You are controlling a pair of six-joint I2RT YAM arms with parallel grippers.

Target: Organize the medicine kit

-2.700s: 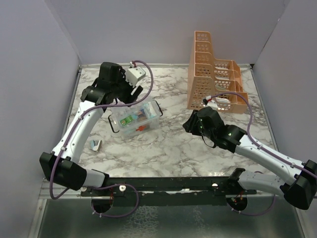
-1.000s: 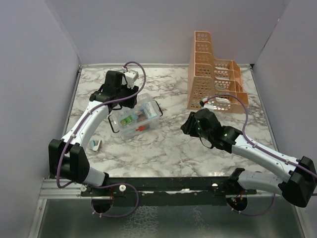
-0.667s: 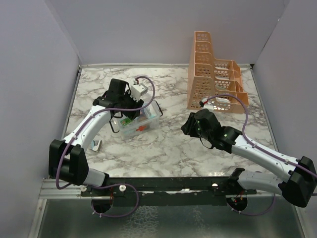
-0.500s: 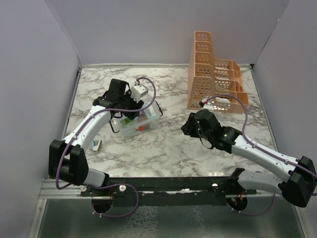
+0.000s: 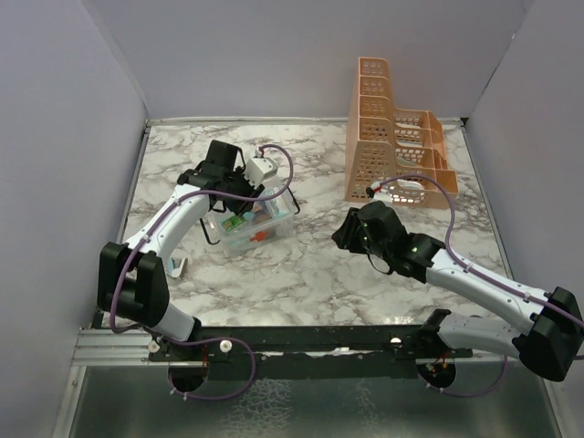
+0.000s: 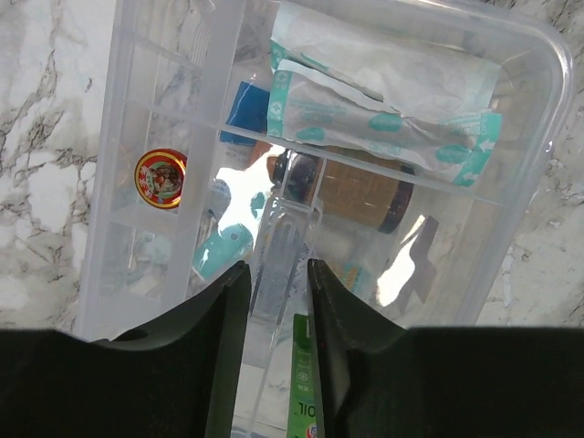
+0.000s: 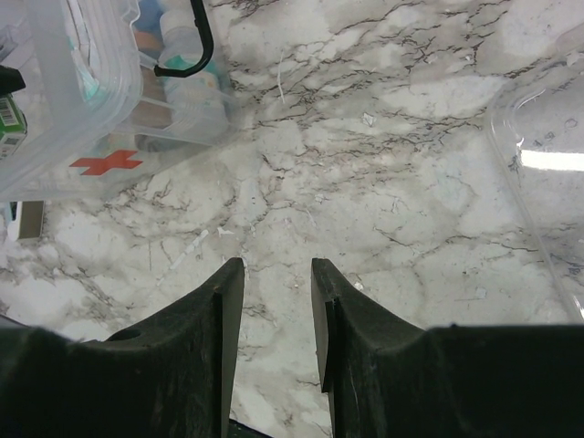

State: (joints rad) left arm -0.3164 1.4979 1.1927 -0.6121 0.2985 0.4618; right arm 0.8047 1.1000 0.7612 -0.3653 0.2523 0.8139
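Observation:
The medicine kit [image 5: 253, 225], a clear box with a red cross on its side, stands lidless at the left centre of the marble table. My left gripper [image 5: 245, 203] reaches down into it. In the left wrist view my left gripper [image 6: 278, 266] has its jaws narrow on either side of a clear plastic ridge [image 6: 278, 237] in the middle of the kit [image 6: 547, 64], and the ridge fills the gap. Gauze packets [image 6: 383, 109], a brown bottle [image 6: 356, 193] and a round tin [image 6: 161, 178] lie inside. My right gripper [image 7: 278, 265] hovers open over bare marble, right of the kit [image 7: 73, 119].
A tall orange tiered rack [image 5: 392, 137] stands at the back right with something white in its lowest tier. A small blue and white item [image 5: 176, 266] lies on the table left of the kit. A clear plastic lid [image 7: 547, 182] lies by my right gripper.
My left arm came down from above the kit and dipped inside, and its jaws narrowed round the clear ridge. The right arm has hardly moved.

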